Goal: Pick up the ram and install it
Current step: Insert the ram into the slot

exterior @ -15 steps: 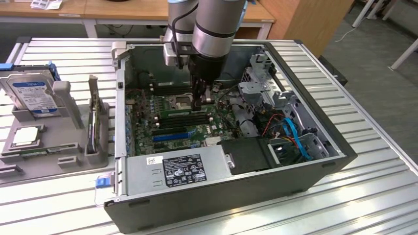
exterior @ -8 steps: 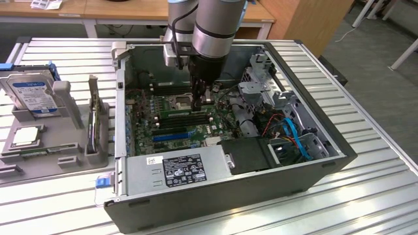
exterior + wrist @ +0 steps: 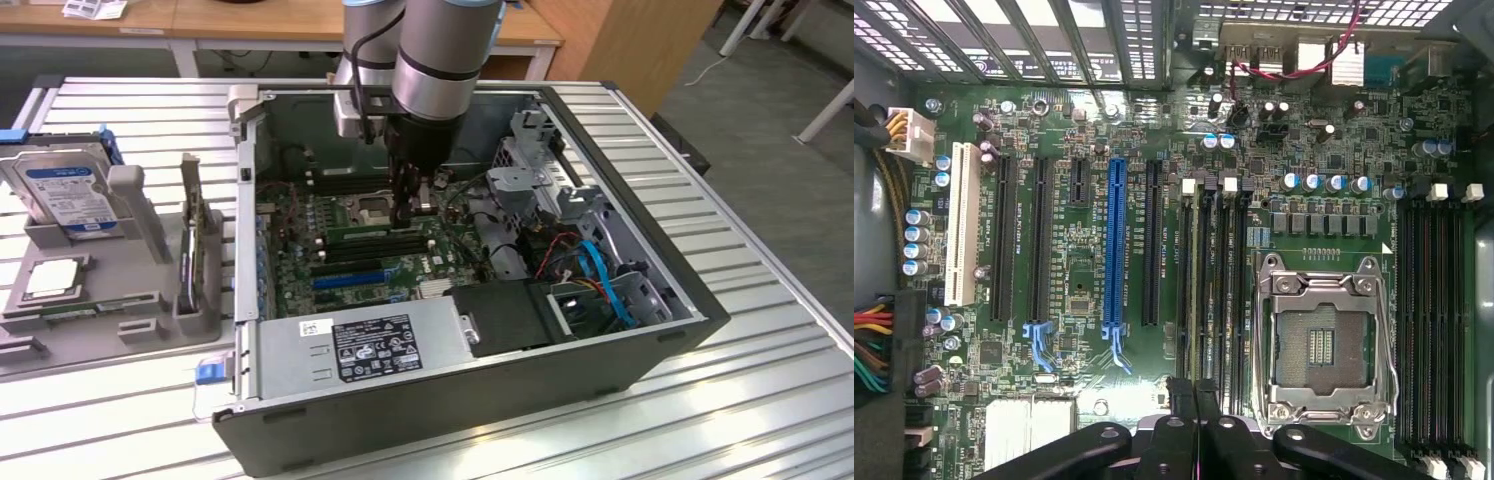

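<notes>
End effector [image 3: 1194, 392]: narrow, its fingers pressed together, and I can make out nothing held between them.
Directly below: memory slots [image 3: 1216, 290], a bank of four black ones. The fingertips sit over one end of the bank. Whether they touch a slot I cannot tell.
Beside the slots: processor socket [image 3: 1321, 345], with its metal frame in place and no chip in it.
Around them: motherboard [image 3: 1069, 250], inside the open computer case [image 3: 441, 400] on the counter [image 3: 747, 400].
Ram [image 3: 194, 235]: a green stick at the memory slots, under the fingertips. It is inside the case and right at the end effector. It shows edge-on, so calling it the ram is a judgement.
On the grey rack at the exterior view's left: hard drive [image 3: 60, 195] with a blue label.
Progress: by my reading, that stick has been picked up and brought to its slot. A slot already holds it.
</notes>
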Motion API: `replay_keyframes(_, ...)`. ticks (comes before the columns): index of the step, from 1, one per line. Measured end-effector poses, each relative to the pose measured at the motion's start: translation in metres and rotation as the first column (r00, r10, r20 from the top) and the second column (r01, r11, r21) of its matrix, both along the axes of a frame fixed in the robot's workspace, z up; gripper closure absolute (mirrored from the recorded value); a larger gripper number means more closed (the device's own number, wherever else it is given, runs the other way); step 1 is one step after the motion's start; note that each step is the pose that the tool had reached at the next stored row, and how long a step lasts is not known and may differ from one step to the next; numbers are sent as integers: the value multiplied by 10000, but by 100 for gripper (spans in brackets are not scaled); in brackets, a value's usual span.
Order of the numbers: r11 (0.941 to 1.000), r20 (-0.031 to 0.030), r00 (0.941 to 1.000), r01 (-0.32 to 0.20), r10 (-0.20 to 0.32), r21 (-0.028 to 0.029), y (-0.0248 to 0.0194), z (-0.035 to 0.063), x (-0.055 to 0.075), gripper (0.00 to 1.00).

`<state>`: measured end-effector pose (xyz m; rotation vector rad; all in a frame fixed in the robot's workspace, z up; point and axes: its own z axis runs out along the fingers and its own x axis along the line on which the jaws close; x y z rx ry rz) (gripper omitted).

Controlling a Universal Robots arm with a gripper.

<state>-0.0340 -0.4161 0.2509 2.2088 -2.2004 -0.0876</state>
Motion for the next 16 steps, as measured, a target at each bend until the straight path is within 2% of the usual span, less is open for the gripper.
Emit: replay_keyframes(16, 10000, 0, 10000, -1, 1, 0, -12, -6, 0, 89)
